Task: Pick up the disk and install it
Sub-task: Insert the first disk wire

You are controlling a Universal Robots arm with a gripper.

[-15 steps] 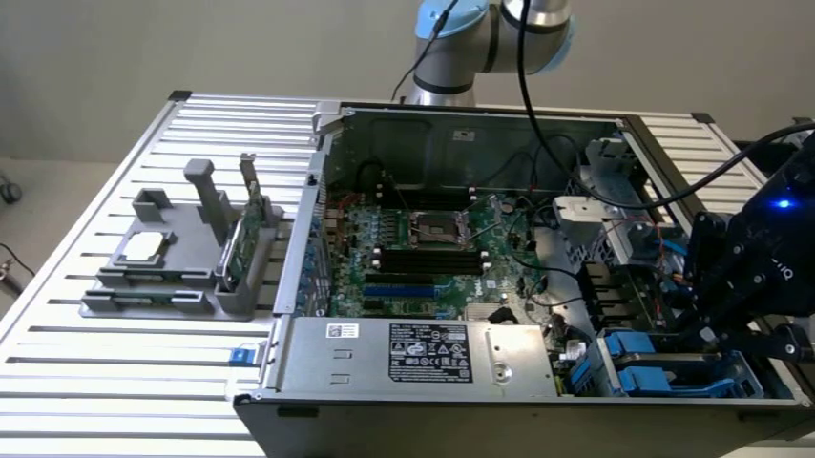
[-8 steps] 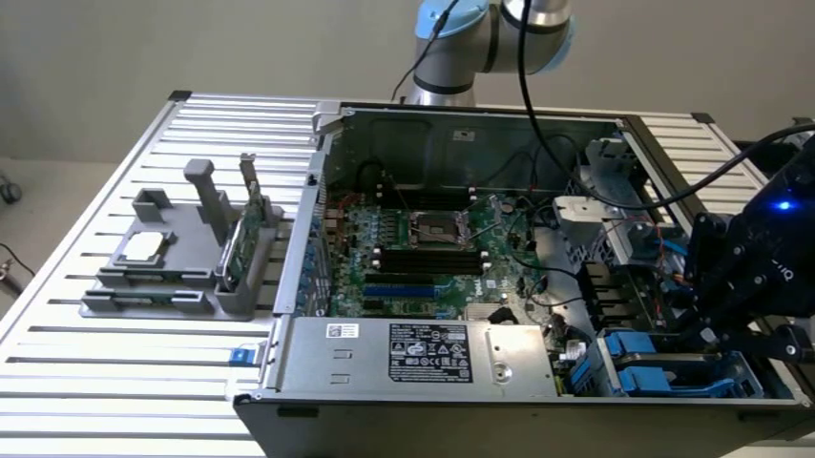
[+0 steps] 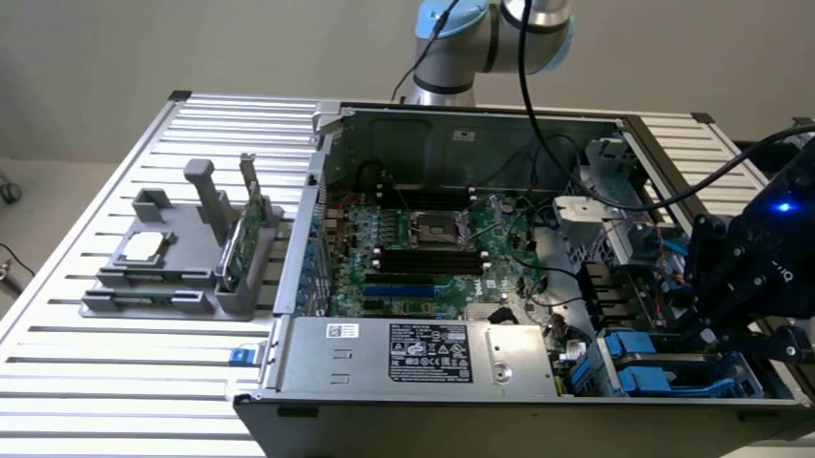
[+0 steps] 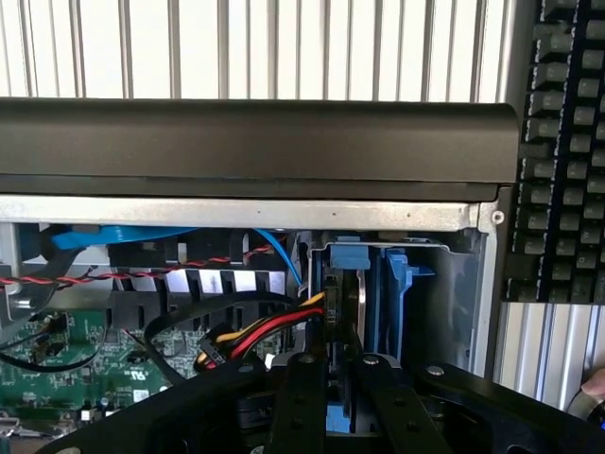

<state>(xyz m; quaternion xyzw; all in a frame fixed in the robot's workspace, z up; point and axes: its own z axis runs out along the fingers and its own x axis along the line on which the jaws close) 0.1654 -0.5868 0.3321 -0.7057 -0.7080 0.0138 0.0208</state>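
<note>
The disk [image 4: 346,301] stands on edge in the drive bay at the corner of the open computer case, its dark metal side flanked by blue rails [image 4: 393,284]. My gripper [image 4: 340,402] reaches down onto it, with one black finger [image 4: 298,407] on each side, and is shut on the disk's thin body. In the exterior view the black gripper [image 3: 716,324] hangs over the blue drive bay [image 3: 662,367] at the case's near corner on the exterior view's right.
Red, yellow and black power cables [image 4: 269,331] run beside the bay. The motherboard [image 3: 433,253] fills the case floor, with a power supply [image 3: 421,353] in front. A grey fixture [image 3: 178,262] holding a chip and a green card sits on the slatted table. A keyboard [image 4: 567,142] lies outside the case.
</note>
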